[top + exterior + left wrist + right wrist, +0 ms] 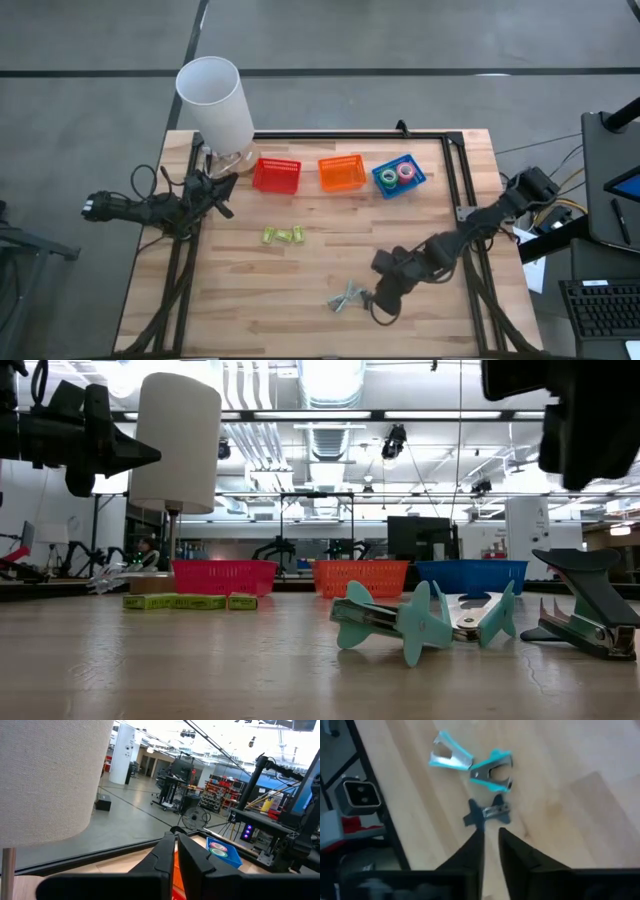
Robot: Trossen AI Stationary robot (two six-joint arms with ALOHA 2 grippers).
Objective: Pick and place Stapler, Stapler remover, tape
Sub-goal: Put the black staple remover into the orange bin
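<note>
Three staple removers lie near the table's near edge: two teal ones [451, 757] [495, 770] and a dark one [487, 813], seen together in the high view [345, 298]. My right gripper [491, 837] [373, 300] hangs above them, shut, fingertips over the dark one without touching it. Small green staplers [282, 236] lie mid-table. A green [389, 177] and a pink tape roll [406, 171] rest inside the blue basket [418, 182]; the blue and red rolls do not show. My left gripper [225, 195] [176, 855] waits shut by the lamp base.
A red basket [277, 175] and an orange basket [342, 173] stand left of the blue one along the far edge. A tall white lamp [215, 100] stands at the far left corner. A black frame [455, 190] runs along the table's far and right sides. Bare wood lies between staplers and staple removers.
</note>
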